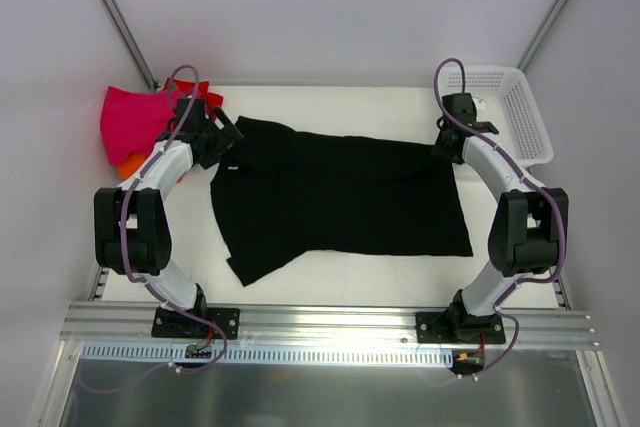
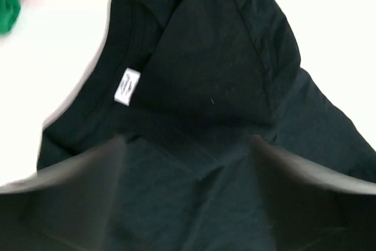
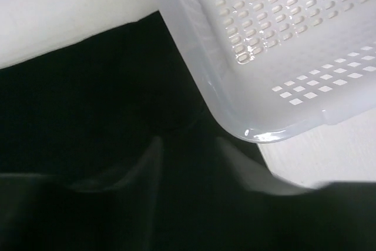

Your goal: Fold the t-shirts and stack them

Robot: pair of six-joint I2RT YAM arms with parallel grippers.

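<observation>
- I am holding my left hand (image 2: 188, 139) spread over the neck end of the black t-shirt (image 2: 205, 74). Its fingers (image 2: 76, 186) are standing well apart, with only cloth showing beneath them.
- I am holding my right hand (image 3: 188, 145) over the opposite end of the same shirt. Its fingers (image 3: 147, 168) are parted, but more narrowly than the left ones. The dark cloth under them is blurring together, so I cannot tell whether they are touching it.
- The black t-shirt is lying opened out across the middle of the tabletop (image 1: 330, 282), neck towards my left arm and hem towards my right. One sleeve is pointing at the near edge, and the far edge is lying rumpled.
- One small white label (image 2: 126, 86) is showing inside the collar, just ahead of my left fingers.
- I am counting five t-shirts in all: the black one, plus four heaped at the far left corner.
- The heap is made up of a magenta-pink t-shirt (image 1: 135, 122), an orange t-shirt (image 1: 130, 162) under it, a red t-shirt (image 1: 205, 92) behind my left arm, and a green t-shirt (image 2: 6, 4) at the edge of my left wrist view.
- One white mesh basket (image 1: 530, 117) is sitting at the far right corner. Its rounded corner is crowding in just beyond my right hand, at the shirt's edge.
</observation>
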